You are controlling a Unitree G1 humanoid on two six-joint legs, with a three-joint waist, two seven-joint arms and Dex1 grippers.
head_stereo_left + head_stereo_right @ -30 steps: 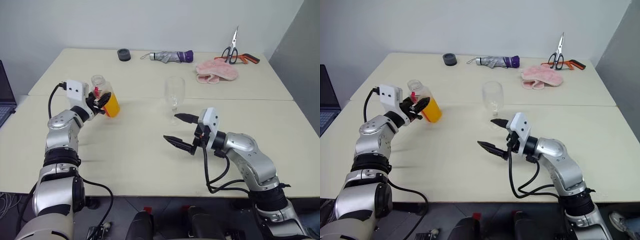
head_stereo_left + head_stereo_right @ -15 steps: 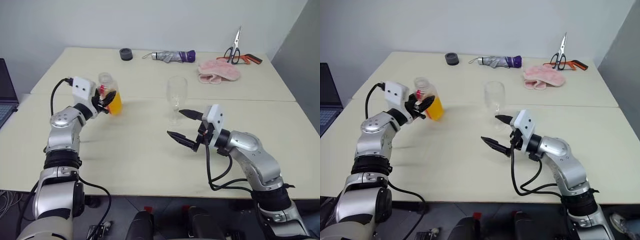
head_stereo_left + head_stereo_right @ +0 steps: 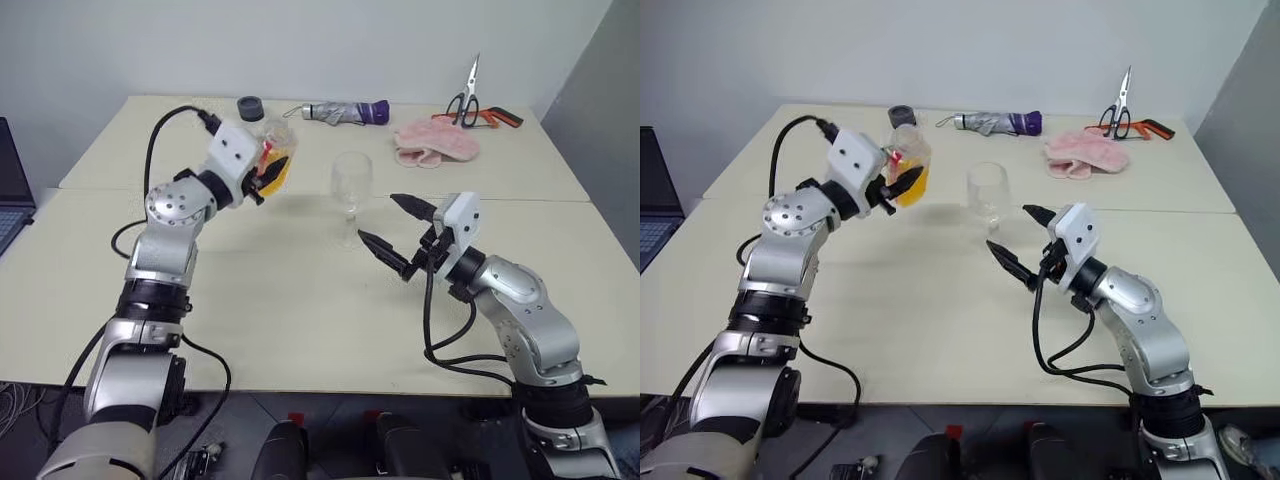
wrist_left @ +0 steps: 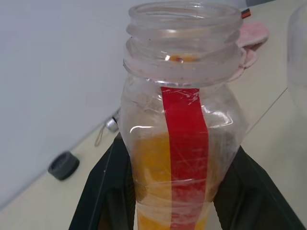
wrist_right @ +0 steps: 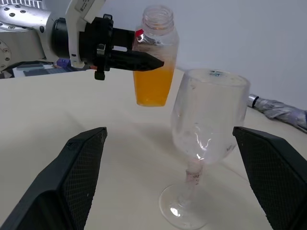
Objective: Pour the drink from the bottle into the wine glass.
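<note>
My left gripper [image 3: 268, 172] is shut on the bottle [image 3: 277, 158], a clear plastic one with a red stripe and no cap on its mouth. It hangs in the air, roughly upright, to the left of the wine glass [image 3: 350, 185]. The orange drink [image 4: 152, 163] fills about its lower half. The wine glass stands empty on the table near the middle. My right gripper [image 3: 378, 218] is open just right of the glass, one finger on each side of its stem [image 5: 193, 173] but apart from it.
Along the far edge of the table lie a black round cap [image 3: 250, 108], a folded umbrella [image 3: 345, 112], a pink cloth [image 3: 433, 140] and scissors [image 3: 467, 100]. A laptop [image 3: 10, 190] sits at the left edge. A seam runs across the table behind the glass.
My left arm has lifted the bottle and carried it right, toward the glass, rolling the wrist. My right gripper has edged up and to the right, still open.
</note>
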